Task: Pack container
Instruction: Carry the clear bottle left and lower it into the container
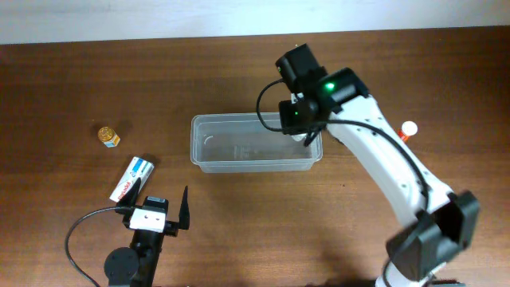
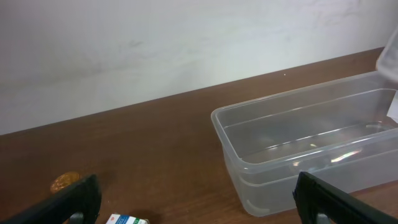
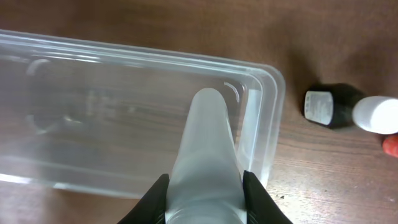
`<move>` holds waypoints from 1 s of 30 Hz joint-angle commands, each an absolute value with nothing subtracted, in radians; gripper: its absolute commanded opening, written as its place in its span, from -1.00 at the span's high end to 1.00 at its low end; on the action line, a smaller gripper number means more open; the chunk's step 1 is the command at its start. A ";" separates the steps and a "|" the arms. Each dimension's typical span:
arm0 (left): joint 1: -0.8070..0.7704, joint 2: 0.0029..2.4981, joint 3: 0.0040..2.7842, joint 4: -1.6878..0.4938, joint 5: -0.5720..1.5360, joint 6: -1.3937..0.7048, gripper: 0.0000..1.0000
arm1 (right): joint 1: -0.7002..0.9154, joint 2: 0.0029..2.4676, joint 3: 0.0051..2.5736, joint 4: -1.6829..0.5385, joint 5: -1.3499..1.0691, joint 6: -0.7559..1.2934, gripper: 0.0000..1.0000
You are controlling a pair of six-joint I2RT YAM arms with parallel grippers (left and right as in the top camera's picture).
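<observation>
Brown worktop: by the near edge the left pincer (image 1: 156, 204) gapes empty beside a box (image 1: 131, 178), print unreadable. Mid-worktop lies the container (image 1: 239, 167), long axis parallel to that edge. Over its right-edge end the right pincer (image 3: 205, 191) clamps a frosted bottle (image 3: 205, 137), the container directly below.

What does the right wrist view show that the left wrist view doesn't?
Only the right wrist view: the right gripper shut on a pale translucent item above one end of the container, and a small dark bottle beside a white cap on the table beyond that end. Only the left wrist view: the open left gripper, a small gold object, a corner of a white and blue box, and the wall. Both: the container and the brown table.
</observation>
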State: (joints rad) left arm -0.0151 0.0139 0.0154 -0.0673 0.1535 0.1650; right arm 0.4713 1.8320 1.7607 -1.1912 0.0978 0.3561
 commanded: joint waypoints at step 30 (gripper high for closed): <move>-0.010 0.006 0.009 -0.068 0.153 0.174 -0.99 | 0.475 1.986 1.772 -1.140 0.136 0.499 0.42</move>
State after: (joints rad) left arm -0.0151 0.0135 0.0154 -0.0673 0.1535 0.1650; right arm 0.4713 1.9755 1.7607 -1.1454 0.1131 0.4889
